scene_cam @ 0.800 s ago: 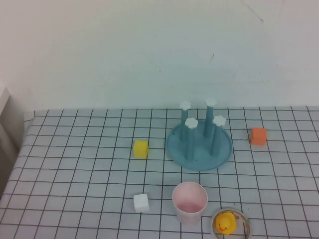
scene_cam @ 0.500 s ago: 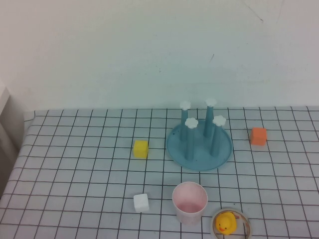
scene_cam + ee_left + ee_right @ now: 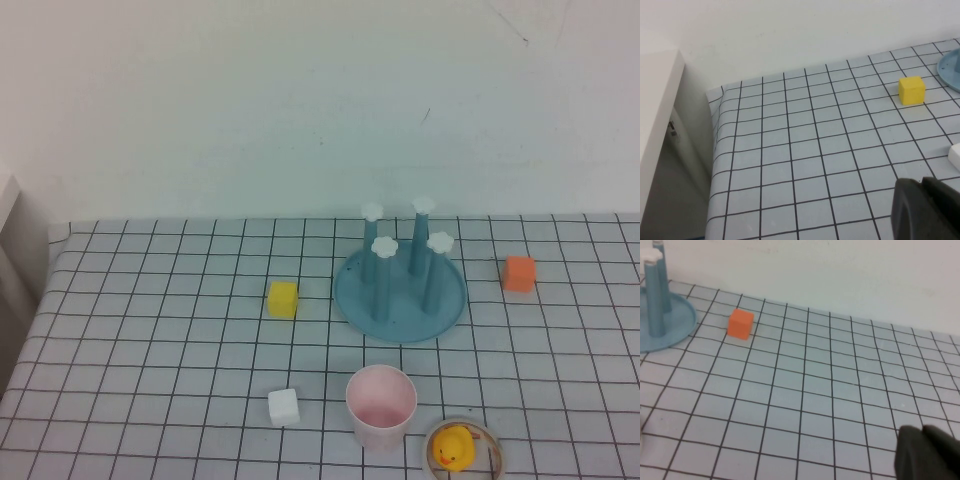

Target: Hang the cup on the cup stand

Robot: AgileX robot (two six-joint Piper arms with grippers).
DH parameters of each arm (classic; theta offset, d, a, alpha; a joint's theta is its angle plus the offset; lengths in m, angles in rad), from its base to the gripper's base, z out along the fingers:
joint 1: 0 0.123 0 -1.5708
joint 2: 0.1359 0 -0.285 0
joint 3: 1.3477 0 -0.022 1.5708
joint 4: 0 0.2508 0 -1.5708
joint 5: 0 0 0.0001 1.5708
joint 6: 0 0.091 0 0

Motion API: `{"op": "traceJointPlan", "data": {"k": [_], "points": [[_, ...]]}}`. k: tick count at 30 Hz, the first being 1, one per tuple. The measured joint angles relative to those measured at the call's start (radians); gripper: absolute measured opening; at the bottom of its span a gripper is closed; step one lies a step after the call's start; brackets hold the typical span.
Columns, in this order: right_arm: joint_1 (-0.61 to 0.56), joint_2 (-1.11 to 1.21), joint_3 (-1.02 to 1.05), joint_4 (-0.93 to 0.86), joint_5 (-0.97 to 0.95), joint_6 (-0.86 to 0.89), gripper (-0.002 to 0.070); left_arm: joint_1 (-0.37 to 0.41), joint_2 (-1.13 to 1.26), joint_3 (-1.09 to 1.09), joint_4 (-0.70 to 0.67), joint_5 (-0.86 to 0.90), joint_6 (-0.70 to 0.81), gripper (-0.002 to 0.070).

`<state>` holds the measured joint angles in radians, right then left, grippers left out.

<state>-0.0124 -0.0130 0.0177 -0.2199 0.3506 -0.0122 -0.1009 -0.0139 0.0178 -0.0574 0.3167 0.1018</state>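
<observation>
The cup [image 3: 381, 405] is a pale pink tumbler without handle, whitish outside and pinker inside. It stands upright, mouth up, near the front edge of the counter [image 3: 150, 330]. The cup stand [image 3: 400, 290] is a round teal-blue dish with four upright blue pegs, each with a small white flower cap; it lies at 12 o'clock from the cup, well apart from it.

The high view shows also a white cube [image 3: 284, 406] at 9 o'clock of the cup, a yellow duck in a ring [image 3: 458, 448] just beside the cup at about 4 o'clock, a yellow cube [image 3: 283, 298] at 9 o'clock of the stand and an orange cube [image 3: 518, 273] at 3 o'clock of it. No arm appears in that view.

Only the wrist views show the tools. The left tool [image 3: 925, 210] hangs well above the counter's left part, fingers closed together and holding nothing. The right tool [image 3: 927, 455] hangs over the right part, also closed and empty; the orange cube is far ahead of it.
</observation>
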Motion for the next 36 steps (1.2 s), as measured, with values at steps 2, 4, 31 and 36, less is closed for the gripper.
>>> {"op": "traceJointPlan", "data": {"k": [2,4,31,36], "points": [[0.0,0.0,0.0,-0.009,0.0,-0.004,-0.0001,0.0,0.0,0.0,0.0,0.0,0.004,-0.0001],[0.0,0.0,0.0,-0.012,0.0,-0.004,-0.0001,0.0,0.0,0.0,0.0,0.0,0.008,-0.0001],[0.0,0.0,0.009,-0.115,-0.159,-0.002,-0.0001,0.0,0.0,0.002,0.023,-0.202,0.019,-0.0001],[0.0,0.0,0.009,-0.123,-0.496,-0.002,-0.0001,0.0,0.0,0.002,0.023,-0.515,0.019,-0.0001]]}}
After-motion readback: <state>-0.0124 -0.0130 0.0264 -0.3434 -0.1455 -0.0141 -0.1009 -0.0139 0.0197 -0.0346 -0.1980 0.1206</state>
